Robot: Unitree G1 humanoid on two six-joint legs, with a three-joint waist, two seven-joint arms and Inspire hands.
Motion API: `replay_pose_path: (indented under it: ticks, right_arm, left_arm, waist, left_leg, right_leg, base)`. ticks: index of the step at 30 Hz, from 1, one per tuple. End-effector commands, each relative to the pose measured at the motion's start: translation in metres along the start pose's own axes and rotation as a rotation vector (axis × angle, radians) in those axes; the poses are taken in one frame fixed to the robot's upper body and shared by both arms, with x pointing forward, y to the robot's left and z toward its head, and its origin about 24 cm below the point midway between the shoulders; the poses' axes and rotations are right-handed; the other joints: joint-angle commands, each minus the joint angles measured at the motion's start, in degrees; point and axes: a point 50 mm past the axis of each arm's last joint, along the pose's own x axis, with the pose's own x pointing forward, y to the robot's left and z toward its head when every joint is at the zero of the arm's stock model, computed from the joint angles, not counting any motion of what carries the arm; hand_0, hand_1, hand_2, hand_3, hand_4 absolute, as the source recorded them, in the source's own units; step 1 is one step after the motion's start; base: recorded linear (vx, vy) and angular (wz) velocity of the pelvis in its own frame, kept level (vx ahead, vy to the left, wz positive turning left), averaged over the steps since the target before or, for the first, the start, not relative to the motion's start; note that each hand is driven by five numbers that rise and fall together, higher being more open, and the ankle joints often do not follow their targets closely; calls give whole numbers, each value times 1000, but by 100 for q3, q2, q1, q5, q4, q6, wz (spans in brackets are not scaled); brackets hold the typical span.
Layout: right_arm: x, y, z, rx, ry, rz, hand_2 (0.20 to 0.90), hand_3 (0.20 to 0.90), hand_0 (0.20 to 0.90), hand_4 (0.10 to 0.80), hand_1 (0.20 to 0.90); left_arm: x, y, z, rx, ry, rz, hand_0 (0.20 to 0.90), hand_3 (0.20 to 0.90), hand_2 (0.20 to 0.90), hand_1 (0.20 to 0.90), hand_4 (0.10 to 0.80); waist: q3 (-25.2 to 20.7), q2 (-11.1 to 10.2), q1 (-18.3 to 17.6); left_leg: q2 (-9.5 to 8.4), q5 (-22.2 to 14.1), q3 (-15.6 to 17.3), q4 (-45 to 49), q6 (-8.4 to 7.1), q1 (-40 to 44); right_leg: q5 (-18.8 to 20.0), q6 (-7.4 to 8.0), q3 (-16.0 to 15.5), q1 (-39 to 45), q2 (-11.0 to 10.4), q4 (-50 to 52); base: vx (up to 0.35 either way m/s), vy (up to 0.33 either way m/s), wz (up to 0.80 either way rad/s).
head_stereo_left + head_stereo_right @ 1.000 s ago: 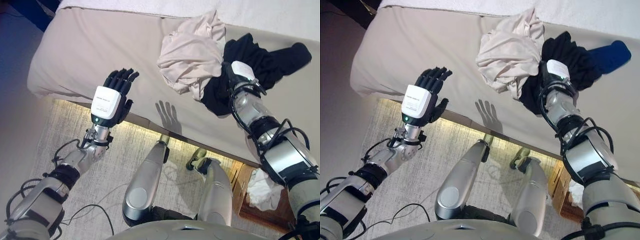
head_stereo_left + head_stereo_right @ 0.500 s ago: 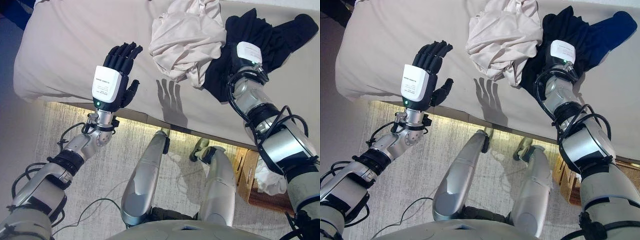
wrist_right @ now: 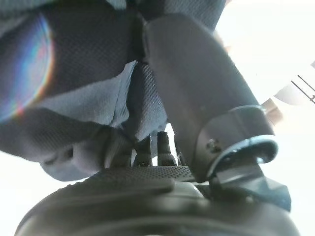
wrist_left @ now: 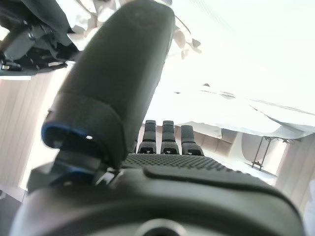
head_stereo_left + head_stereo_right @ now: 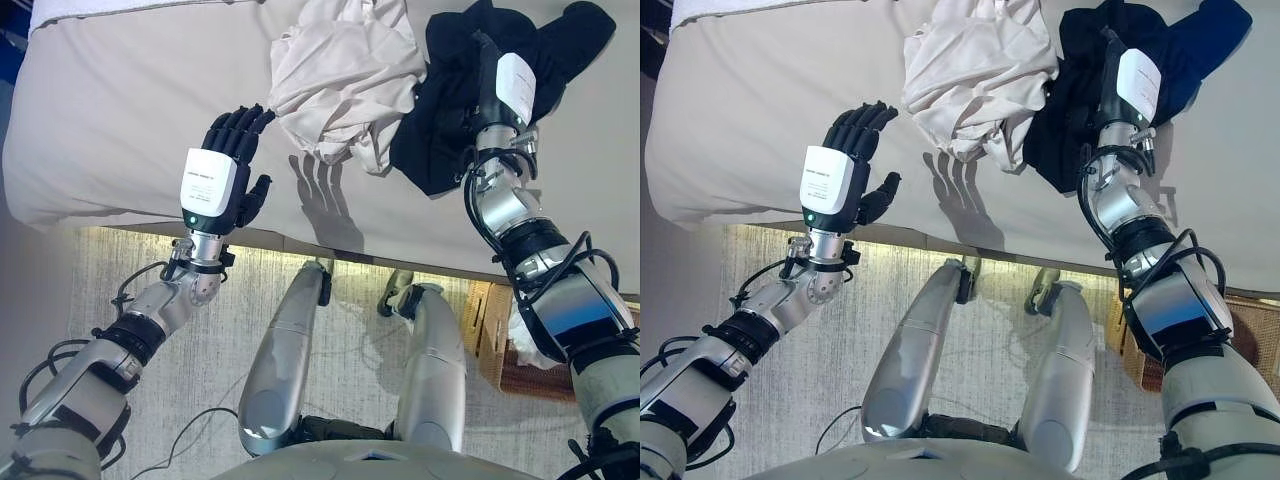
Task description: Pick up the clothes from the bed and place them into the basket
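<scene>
Clothes: you see a cream garment (image 5: 340, 75) and a black garment (image 5: 470, 90) bunched together on the bed (image 5: 120, 110).
Right hand (image 5: 510, 85): yours is pressed into the black garment; its thumb lies against the cloth, but whether it grips cannot be told.
Left hand (image 5: 215, 175): raised over the bed's edge, fingers straight, holding nothing.
Basket (image 5: 500, 345): on the floor at your right, white cloth inside.
</scene>
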Motion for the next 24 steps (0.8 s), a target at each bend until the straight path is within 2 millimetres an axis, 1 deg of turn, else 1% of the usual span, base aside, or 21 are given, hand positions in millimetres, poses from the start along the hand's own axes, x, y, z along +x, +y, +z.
replay_pose_path:
  ticks: [1, 4, 7, 11, 16, 17, 24]
  right_arm:
    - [21, -43, -3, -148, -72, -125, 900, 900, 900, 800, 900]
    - [23, -39, -16, -269, -7, -29, 900, 900, 900, 800, 900]
    - [25, -35, -22, -327, 28, 61, 900, 900, 900, 800, 900]
    - [30, -36, -21, -345, 42, 100, 900, 900, 900, 800, 900]
    - [41, -41, -8, -368, 32, 136, 900, 900, 900, 800, 900]
    - [41, -40, -8, -367, 40, 152, 900, 900, 900, 800, 900]
    - [46, -38, -7, -366, 92, 273, 900, 900, 900, 800, 900]
  left_arm:
    - [17, 17, 14, -54, -49, 207, 900, 900, 900, 900, 800]
    - [21, 17, 13, -55, -59, 204, 900, 900, 900, 900, 800]
    - [25, 20, 11, -55, -57, 203, 900, 900, 900, 900, 800]
    - [29, 22, 9, -56, -67, 190, 900, 900, 900, 900, 800]
    - [33, 24, 12, -53, -90, 188, 900, 900, 900, 900, 800]
    - [32, 24, 12, -57, -88, 185, 900, 900, 900, 900, 800]
    - [39, 29, 15, -72, -122, 201, 900, 900, 900, 900, 800]
  waist:
    - [-257, 219, 60]
    - [-257, 224, 90]
    - [-257, 228, 119]
    - [-257, 245, 168]
    - [-257, 272, 258]
    - [-257, 268, 269]
    - [-257, 301, 405]
  left_leg:
    - [-13, 59, -83, -393, -122, 346]
    - [-1, 74, -85, -417, -122, 343]
    - [12, 90, -77, -428, -104, 333]
    - [-8, 103, -103, -406, -106, 305]
    - [-55, 143, -130, -438, -114, 282]
    - [-79, -61, -145, -324, -131, 352]
    - [-135, 7, -199, -384, -130, 302]
  right_leg:
    - [-195, -188, -324, 519, 396, 200]
    - [-195, -200, -338, 516, 397, 190]
    - [-197, -220, -350, 505, 398, 193]
    - [-199, -234, -368, 483, 397, 225]
    - [-189, -238, -411, 467, 401, 224]
    - [-364, -171, -343, 527, 408, 335]
    - [-363, -176, -413, 492, 367, 348]
  base:
    - [0, 0, 0]
    - [0, 0, 0]
    - [0, 0, 0]
    - [0, 0, 0]
    - [4, -3, 3]
    - [65, -5, 4]
    - [7, -3, 1]
